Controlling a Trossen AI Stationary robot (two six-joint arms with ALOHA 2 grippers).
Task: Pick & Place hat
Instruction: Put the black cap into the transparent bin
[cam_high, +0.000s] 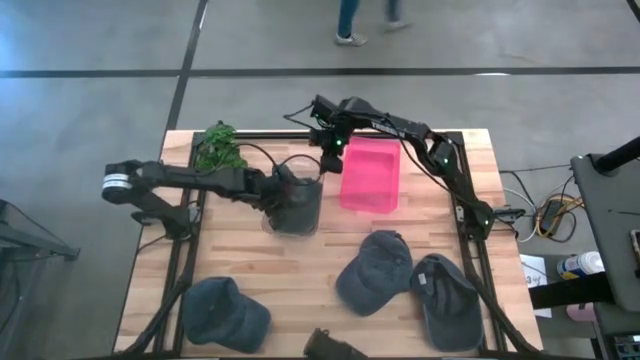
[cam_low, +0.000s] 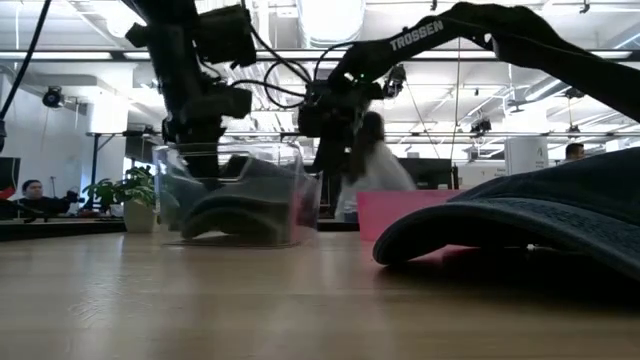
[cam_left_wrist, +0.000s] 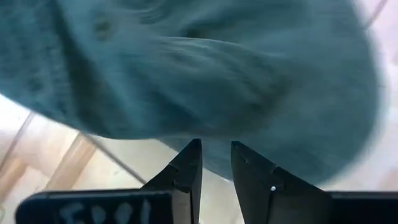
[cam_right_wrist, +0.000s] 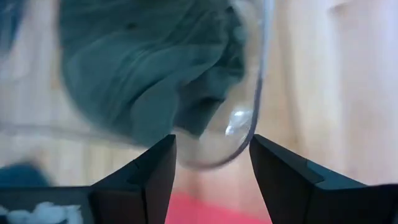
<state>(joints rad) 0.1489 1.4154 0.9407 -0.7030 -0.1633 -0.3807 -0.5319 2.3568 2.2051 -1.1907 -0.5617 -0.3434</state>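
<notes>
Four dark hats show in the high view: one hat in the clear bin (cam_high: 296, 205) at centre frame, with the left gripper (cam_high: 283, 192) reaching down into that bin, and three loose hats on the worktop (cam_high: 300, 270) along the lower half, at lower left (cam_high: 224, 312), lower centre (cam_high: 374, 271) and lower right (cam_high: 446, 298). A pink bin (cam_high: 369, 175) sits just right of the clear one, and the right gripper (cam_high: 327, 150) hovers above the clear bin's far rim. From the low view, the binned hat (cam_low: 235, 205) lies on the bin floor at left of frame, the left arm descending onto it. The left wrist view shows narrowly parted fingers (cam_left_wrist: 188, 168) just short of blurred hat fabric; whether they pinch any cloth I cannot tell. The right wrist view shows its fingers (cam_right_wrist: 157, 168) about half open, holding nothing. One hat looks placed; three appear left to move.
</notes>
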